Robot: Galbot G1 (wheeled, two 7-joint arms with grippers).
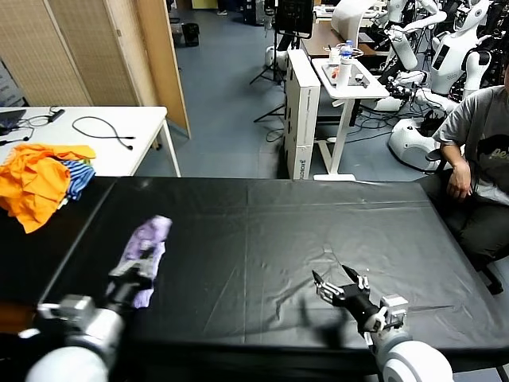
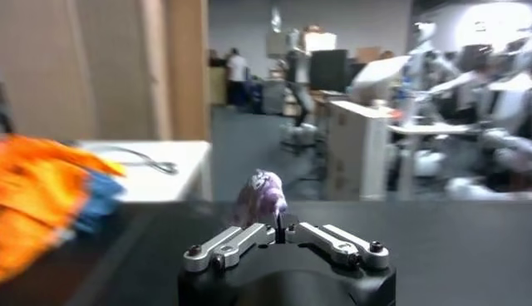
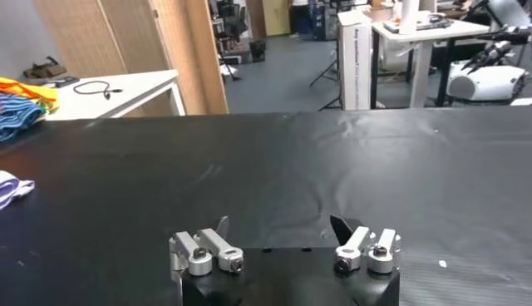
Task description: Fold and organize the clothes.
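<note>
Black sheeting covers the table (image 1: 262, 239) in the head view. Lavender T-shirt (image 1: 146, 247), bunched and partly lifted, sits at the table's left side, near the front edge. Left gripper (image 1: 137, 270) is at the shirt's middle, fingers drawn together on the fabric. Right gripper (image 1: 340, 280) hovers low over the cloth at front right, well apart from the shirt, fingers spread, holding nothing. Orange and blue-striped pile (image 1: 44, 179) lies at the far left corner, beside a white desk (image 1: 119, 131) with a black cable (image 1: 103, 129). A seated person (image 1: 477, 159) is at the right edge.

Left wrist view: left gripper (image 2: 285, 226) has its fingers closed to a point, pinching the middle of the T-shirt (image 2: 259, 195), which rises as a crumpled purple-and-white bunch above them. Orange pile (image 2: 37, 199) is off to the side.

Right wrist view: right gripper (image 3: 283, 226) is wide open, tips well apart, empty, over bare black sheeting (image 3: 291, 158). A sliver of the T-shirt (image 3: 12, 187) shows at the frame edge, far from it.
</note>
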